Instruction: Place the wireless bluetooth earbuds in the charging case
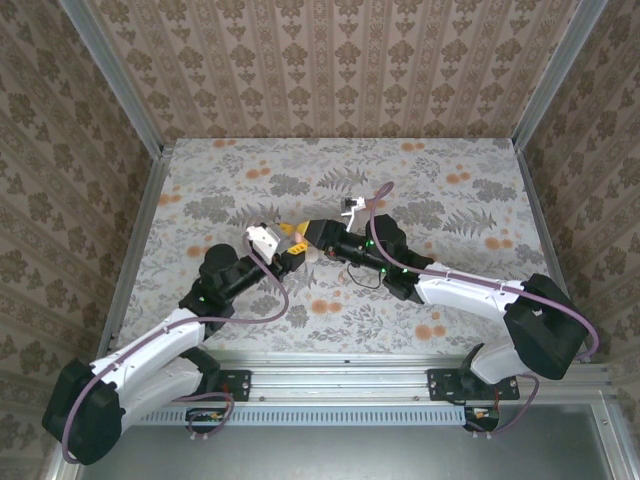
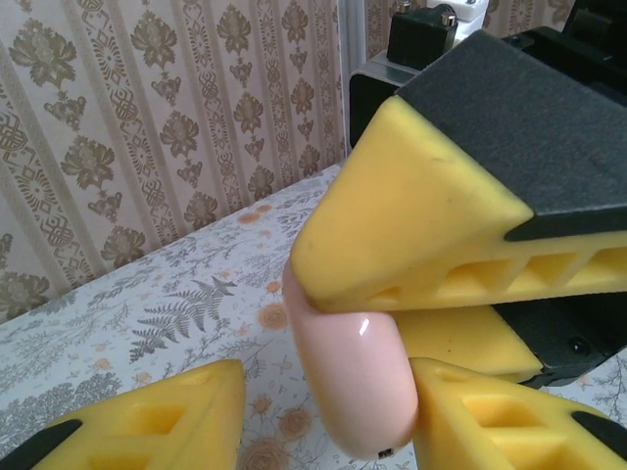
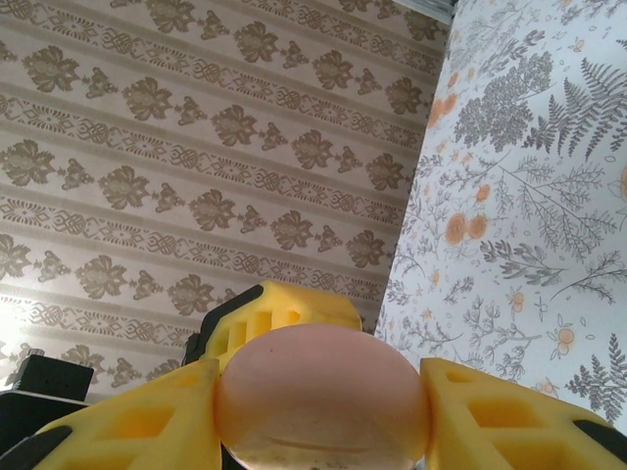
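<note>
Left wrist view: the right pincer (image 2: 343, 313) clamps the upper end of the pink charging case (image 2: 355, 387), which looks glossy, rigid, probably light and slippery. The left pincer (image 2: 328, 406) straddles the case's lower end, 1 finger touching, 1 apart. Right wrist view: 2 pads squeeze the case's sides. Top view: the counter (image 1: 420, 180) lies beneath the case.

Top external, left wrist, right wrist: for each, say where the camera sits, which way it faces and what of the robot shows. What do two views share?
Top external: above and behind, looking down on the table; left arm and right arm show.
Left wrist: on the left arm, facing the right gripper; fingers of the left gripper flank the pink charging case.
Right wrist: on the right arm, facing the wall; own fingers clamp the case.
Shared: both wrist views show the case.
</note>
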{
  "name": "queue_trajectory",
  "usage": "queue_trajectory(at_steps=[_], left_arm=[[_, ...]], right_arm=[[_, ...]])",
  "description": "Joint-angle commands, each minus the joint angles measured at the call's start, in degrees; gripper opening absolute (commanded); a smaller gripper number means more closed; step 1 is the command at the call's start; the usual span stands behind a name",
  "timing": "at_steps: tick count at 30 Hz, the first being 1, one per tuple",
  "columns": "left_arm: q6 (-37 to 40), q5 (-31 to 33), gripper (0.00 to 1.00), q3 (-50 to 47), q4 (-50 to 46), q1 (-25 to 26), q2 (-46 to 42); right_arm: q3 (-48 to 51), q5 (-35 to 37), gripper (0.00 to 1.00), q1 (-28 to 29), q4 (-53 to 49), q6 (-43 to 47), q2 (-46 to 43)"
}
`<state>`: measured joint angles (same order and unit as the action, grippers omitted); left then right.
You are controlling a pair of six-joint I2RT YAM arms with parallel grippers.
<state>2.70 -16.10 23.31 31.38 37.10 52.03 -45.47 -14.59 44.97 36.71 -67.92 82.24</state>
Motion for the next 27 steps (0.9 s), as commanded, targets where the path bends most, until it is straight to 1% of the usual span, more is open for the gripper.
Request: queue_trajectory(at_steps=[1, 5, 9, 12, 13, 15, 18, 21, 23, 26, 27], left_arm=[[-2.15, -0.42, 0.48, 0.85, 3.41, -0.14, -0.71], [-3.24, -0.51, 0.48, 1.21, 3.73, -0.10, -0.78], [-4.20, -0.86, 0.39, 1.39, 3.70, -0.12, -0.81], [-4.70, -1.25, 0.29, 1.86, 3.15, -0.14, -1.10], [-4.64, -1.62, 0.26, 2.21, 2.44, -0.17, -1.12], [-4.73, -2.63, 0.20, 2.95, 1.02, -0.11, -0.97], [-5.74, -3.33, 0.16, 2.68, 0.96, -0.57, -0.96], [-7.89, -6.43, 0.15, 1.96, 2.66, -1.73, -1.13], [-8.58, -9.71, 0.16, 2.25, 2.77, -2.33, -0.92], [-8.87, -13.48, 0.15, 2.70, 2.91, -2.64, -0.63], [-8.98, -14.61, 0.15, 2.71, 3.37, -2.73, -0.45]], right_arm=[[-0.40, 0.18, 0.47, 0.81, 1.08, 0.40, 0.32], [-0.38, 0.18, 0.47, 0.84, 0.56, 0.68, 0.09], [-0.40, 0.18, 0.47, 1.00, 0.39, 0.99, -0.12], [-0.45, 0.33, 0.48, 1.15, -0.40, 2.01, -0.55], [-0.44, 0.48, 0.49, 1.12, -0.85, 2.43, -0.86], [0.01, 1.35, 0.59, 1.09, -2.26, 4.66, -2.05], [1.08, 2.68, 0.67, 0.20, -7.29, 12.44, -7.57], [2.45, 3.10, 0.70, -1.88, -14.78, 23.88, -14.53], [3.33, 2.15, 0.70, -3.77, -19.52, 32.91, -19.34], [4.16, -5.04, 0.68, -7.44, -23.50, 45.21, -23.96], [4.17, -8.89, 0.68, -9.07, -25.17, 50.66, -25.12]])
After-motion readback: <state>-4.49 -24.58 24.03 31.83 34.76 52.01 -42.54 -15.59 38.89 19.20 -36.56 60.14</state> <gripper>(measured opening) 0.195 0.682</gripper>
